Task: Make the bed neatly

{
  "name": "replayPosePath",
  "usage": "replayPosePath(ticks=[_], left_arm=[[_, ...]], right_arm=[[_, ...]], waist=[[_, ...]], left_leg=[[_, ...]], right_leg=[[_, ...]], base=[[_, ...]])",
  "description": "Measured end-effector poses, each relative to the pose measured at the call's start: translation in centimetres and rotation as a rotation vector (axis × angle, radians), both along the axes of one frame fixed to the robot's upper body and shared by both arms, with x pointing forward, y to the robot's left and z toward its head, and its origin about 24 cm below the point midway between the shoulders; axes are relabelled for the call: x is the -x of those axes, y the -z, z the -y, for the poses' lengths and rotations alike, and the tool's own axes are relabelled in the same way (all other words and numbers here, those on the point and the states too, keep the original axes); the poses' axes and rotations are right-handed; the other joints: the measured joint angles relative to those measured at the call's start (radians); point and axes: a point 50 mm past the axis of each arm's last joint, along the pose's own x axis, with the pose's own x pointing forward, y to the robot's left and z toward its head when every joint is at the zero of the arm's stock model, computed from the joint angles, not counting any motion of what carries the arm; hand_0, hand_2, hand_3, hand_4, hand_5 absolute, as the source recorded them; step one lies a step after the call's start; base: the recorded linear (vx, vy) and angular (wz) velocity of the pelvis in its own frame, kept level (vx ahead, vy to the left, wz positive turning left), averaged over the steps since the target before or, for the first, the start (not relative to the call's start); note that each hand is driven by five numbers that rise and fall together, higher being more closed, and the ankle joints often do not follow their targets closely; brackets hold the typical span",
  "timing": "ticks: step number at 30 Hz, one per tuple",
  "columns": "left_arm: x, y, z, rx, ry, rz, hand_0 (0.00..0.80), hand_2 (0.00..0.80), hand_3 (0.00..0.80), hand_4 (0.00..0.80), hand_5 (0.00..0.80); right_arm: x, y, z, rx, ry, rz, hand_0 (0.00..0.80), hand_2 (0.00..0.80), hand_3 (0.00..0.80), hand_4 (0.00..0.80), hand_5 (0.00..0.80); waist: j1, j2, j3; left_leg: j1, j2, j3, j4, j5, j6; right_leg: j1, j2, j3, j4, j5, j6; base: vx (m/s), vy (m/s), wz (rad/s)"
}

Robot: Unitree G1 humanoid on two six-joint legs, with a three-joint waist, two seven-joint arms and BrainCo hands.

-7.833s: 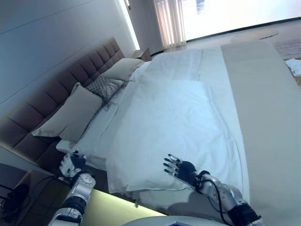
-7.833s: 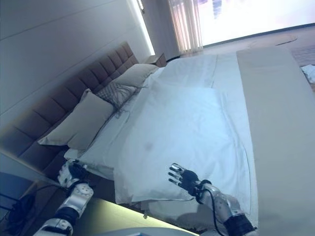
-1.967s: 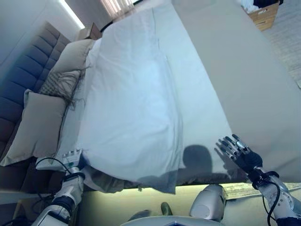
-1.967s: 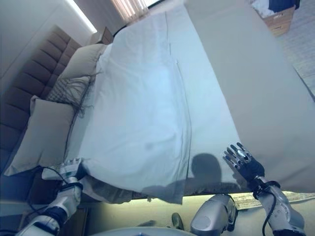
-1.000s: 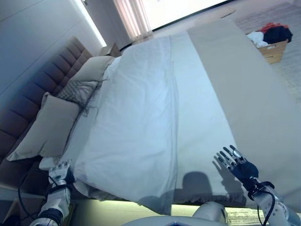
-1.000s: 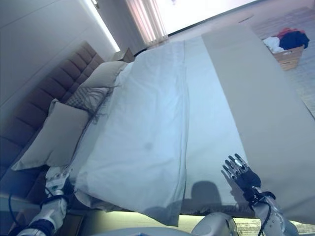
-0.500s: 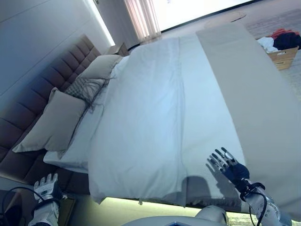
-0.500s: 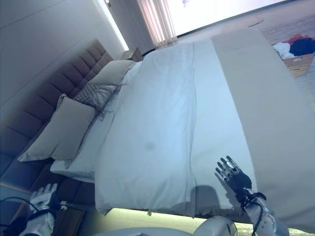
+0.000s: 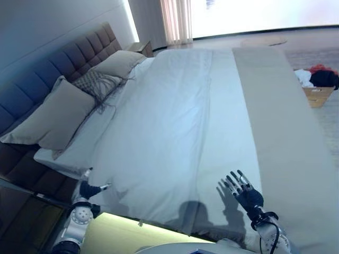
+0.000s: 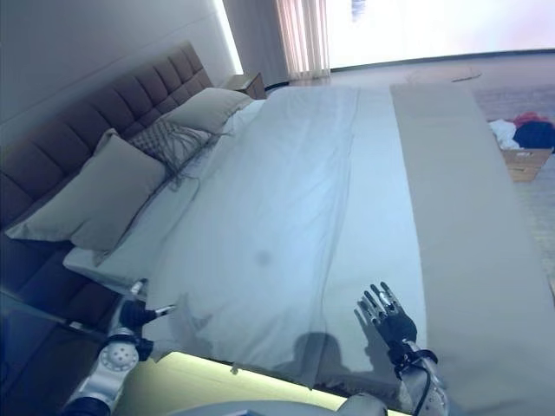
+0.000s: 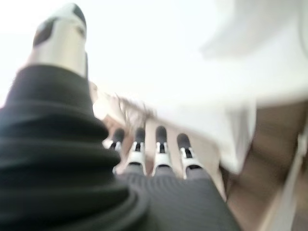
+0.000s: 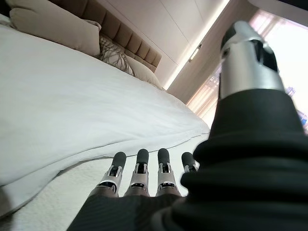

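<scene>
A white duvet (image 9: pixel 159 132) covers the bed from the pillows down, its long edge lying along the white sheet (image 9: pixel 228 137). A beige runner (image 9: pixel 280 121) crosses the foot. My left hand (image 9: pixel 87 189) is at the bed's near side, by the duvet's corner close to the head end, open; its straight fingers (image 11: pixel 159 149) point at the white cloth. My right hand (image 9: pixel 244 194) hovers open with fingers spread over the sheet near the near edge, beside the duvet's edge; its fingers (image 12: pixel 139 173) show straight in the right wrist view.
A large beige pillow (image 9: pixel 53 114), a patterned cushion (image 9: pixel 98 82) and a second pillow (image 9: pixel 119 62) lean on the padded headboard (image 9: pixel 47 69). A basket of clothes (image 9: pixel 318 84) stands on the floor beyond the foot. A dark nightstand (image 9: pixel 21 211) is beside my left arm.
The camera has swung, shifting the whole picture. My left hand has come down from beside the bed to the duvet's corner. My right hand remains open over the sheet.
</scene>
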Motion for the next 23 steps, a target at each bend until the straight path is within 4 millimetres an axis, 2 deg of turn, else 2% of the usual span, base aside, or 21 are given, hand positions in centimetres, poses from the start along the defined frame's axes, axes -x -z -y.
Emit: replayPosePath(ticks=[6, 9, 13, 17, 23], left_arm=[[-0.5, -0.2, 1.9, 0.358, -0.01, 0.056, 0.0, 0.0, 0.0, 0.0, 0.0], [-0.9, -0.6, 2.8, 0.483, 0.018, 0.088, 0.0, 0.0, 0.0, 0.0, 0.0], [-0.8, -0.7, 3.7, 0.596, 0.057, 0.099, 0.0, 0.0, 0.0, 0.0, 0.0], [-0.9, -0.6, 4.9, 0.713, 0.085, 0.097, 0.0, 0.0, 0.0, 0.0, 0.0], [-0.9, -0.2, 6.1, 0.83, 0.053, 0.11, 0.0, 0.0, 0.0, 0.0, 0.0]], right_arm=[[0.0, 1.3, -0.2, 0.024, 0.013, -0.071, 0.0, 0.0, 0.0, 0.0, 0.0], [0.0, 1.8, -0.7, 0.008, 0.026, -0.086, 0.0, 0.0, 0.0, 0.0, 0.0], [-0.9, 1.6, -1.6, 0.002, 0.005, -0.06, 0.0, 0.0, 0.0, 0.0, 0.0], [-1.6, 1.2, -1.7, 0.011, 0.01, -0.023, 0.0, 0.0, 0.0, 0.0, 0.0], [-1.8, 1.3, -2.3, 0.019, -0.001, -0.024, 0.0, 0.0, 0.0, 0.0, 0.0]], waist=[[0.04, -0.025, 0.017], [0.052, -0.033, 0.023], [0.056, -0.041, 0.031], [0.062, -0.045, 0.044], [0.075, -0.048, 0.045]], left_leg=[[0.013, 0.022, 0.001, 0.003, 0.0, 0.0], [0.013, 0.034, 0.001, 0.005, 0.0, 0.0], [0.013, 0.047, 0.0, 0.007, 0.0, 0.001], [0.012, 0.054, 0.001, 0.009, 0.0, 0.001], [0.013, 0.06, 0.001, 0.011, 0.0, 0.001]], right_leg=[[0.021, 0.033, -0.001, -0.029, 0.007, -0.011], [0.03, 0.049, -0.005, -0.044, 0.012, -0.017], [0.036, 0.069, -0.005, -0.062, 0.016, -0.023], [0.037, 0.084, -0.005, -0.072, 0.02, -0.029], [0.04, 0.092, -0.003, -0.077, 0.021, -0.032]], base=[[-0.057, -0.135, -0.06], [-0.058, -0.122, -0.03], [-0.064, -0.083, -0.04], [-0.053, -0.058, -0.05], [-0.01, -0.007, -0.02]])
